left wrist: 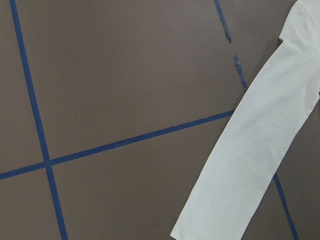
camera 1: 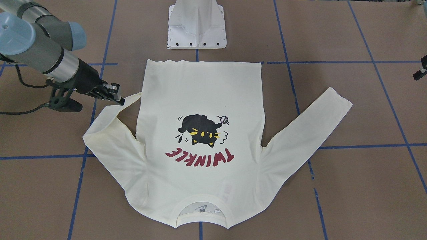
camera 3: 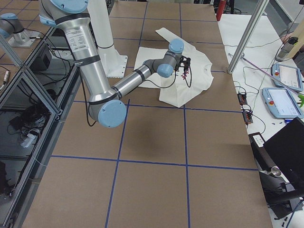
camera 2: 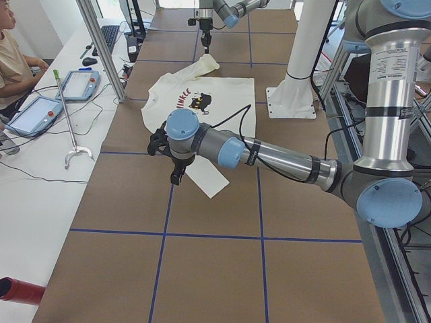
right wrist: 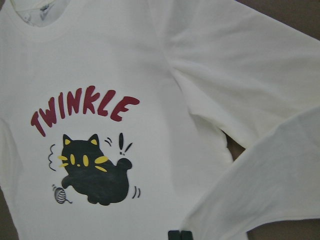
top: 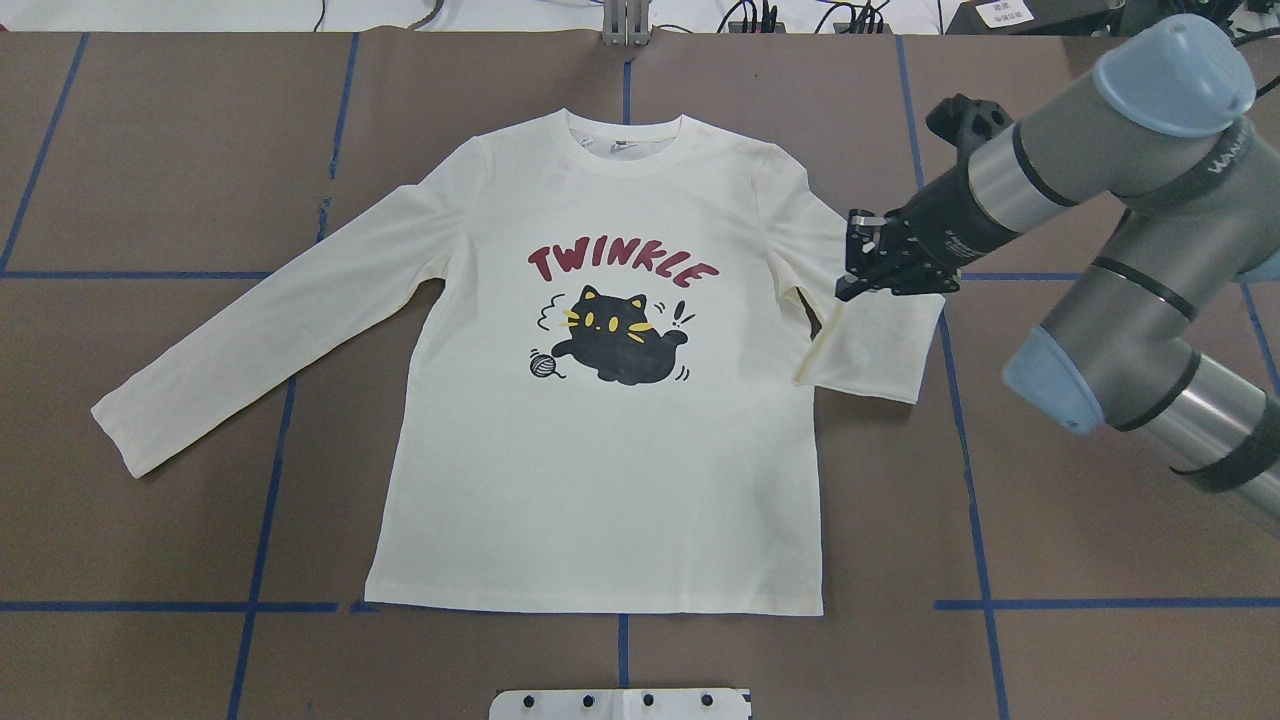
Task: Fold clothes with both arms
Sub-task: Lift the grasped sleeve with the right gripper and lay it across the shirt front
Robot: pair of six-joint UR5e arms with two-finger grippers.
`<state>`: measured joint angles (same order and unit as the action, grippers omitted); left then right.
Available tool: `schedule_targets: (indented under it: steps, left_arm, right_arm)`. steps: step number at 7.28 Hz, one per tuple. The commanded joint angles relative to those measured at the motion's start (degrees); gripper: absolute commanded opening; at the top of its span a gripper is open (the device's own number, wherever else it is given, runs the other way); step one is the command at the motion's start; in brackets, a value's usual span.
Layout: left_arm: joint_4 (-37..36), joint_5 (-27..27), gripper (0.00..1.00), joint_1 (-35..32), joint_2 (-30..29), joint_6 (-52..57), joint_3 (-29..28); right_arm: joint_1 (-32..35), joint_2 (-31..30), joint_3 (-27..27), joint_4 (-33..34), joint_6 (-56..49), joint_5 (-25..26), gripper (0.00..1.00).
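Observation:
The cream long-sleeved shirt [top: 600, 450] lies flat on the brown table with its cat print and red "TWINKLE" lettering facing up. My right gripper [top: 848, 290] is shut on the cuff of the sleeve [top: 880, 345] on its side, and that sleeve is lifted and doubled back toward the shirt's body. The same gripper [camera 1: 120, 100] shows in the front-facing view, pinching the cuff. The other sleeve [top: 260, 330] lies stretched out flat. My left gripper [camera 2: 176, 175] hangs above the table near that sleeve's cuff [camera 2: 210, 183]; I cannot tell whether it is open or shut.
The white pedestal base [camera 1: 196, 30] stands just behind the shirt's hem. Blue tape lines [top: 270, 460] grid the table. A side bench with tablets [camera 2: 37, 114] and a seated person [camera 2: 13, 60] runs along the far edge, behind a metal post [camera 2: 101, 47].

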<state>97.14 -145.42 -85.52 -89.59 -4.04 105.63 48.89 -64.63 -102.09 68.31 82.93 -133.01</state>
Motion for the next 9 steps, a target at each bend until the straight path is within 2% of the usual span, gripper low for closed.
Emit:
schedule_targets:
  steps: [1,2,3,4,5,6,7,8,9]
  left_arm:
    - [0.6,0.0,1.0,0.0,-0.2,0.0,0.1]
    - [2.2,0.0,1.0,0.0,-0.1,0.0,0.0]
    - [3.6,0.1,1.0,0.0,-0.1,0.0,-0.4]
    - [5.1,0.1,1.0,0.1,0.1,0.0,-0.8]
    - [5.6,0.7,1.0,0.1,0.0,0.0,-0.8]
    - [5.6,1.3,1.0,0.1,-0.1,-1.5,-0.5]
    - [8.3,1.3,1.0,2.6,-0.2,-9.9,-0.5]
    - [15.1,2.8,1.0,8.2,-0.1,-25.0,-1.0]
    - [19.7,11.5,1.0,17.7,0.1,-34.9,-2.1]
  right_arm:
    - [-10.0,17.7,5.4,6.2,9.8,16.2,0.0]
    - [-16.9,29.3,16.5,5.6,13.7,26.1,0.0]
    - [-20.8,38.4,28.1,3.4,13.7,30.7,0.0]
    - [-22.7,44.2,39.4,-5.5,13.9,33.8,0.15]
    - [-23.4,47.0,45.0,-7.8,14.0,35.8,0.99]
    - [-23.5,48.3,45.9,-7.8,14.2,36.3,1.0]
    - [-23.3,48.3,45.4,-7.8,14.4,36.3,1.0]
    - [-22.8,46.1,39.4,-5.9,15.4,35.8,1.0]
    - [-21.7,39.1,28.9,-2.3,15.8,34.9,1.0]
